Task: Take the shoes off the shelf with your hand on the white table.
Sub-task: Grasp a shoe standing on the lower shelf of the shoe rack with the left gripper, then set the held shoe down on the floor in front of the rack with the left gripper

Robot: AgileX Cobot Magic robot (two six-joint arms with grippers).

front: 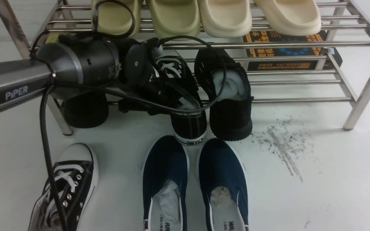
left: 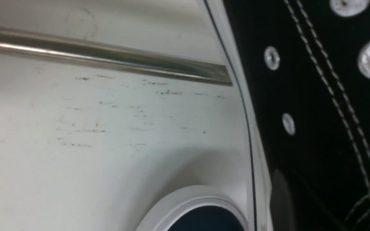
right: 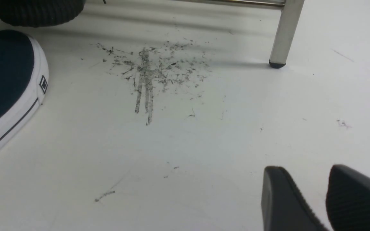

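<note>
Nearest the camera, the left arm [front: 85, 62] covers part of the rack [front: 284, 100], on the white table [front: 316, 179]. Four clogs [front: 226, 19] fill its top tier. Two navy slip-ons [front: 164, 160] stand on the table before the lower tier, where two black slip-ons [front: 231, 115] flank one lace-up sneaker [front: 189, 125]; its mate [front: 66, 179] lies on the table. Left gripper [left: 281, 199]: against the racked sneaker, grip impossible to tell. Right gripper [right: 313, 199]: released, fingers apart over the table.
</note>
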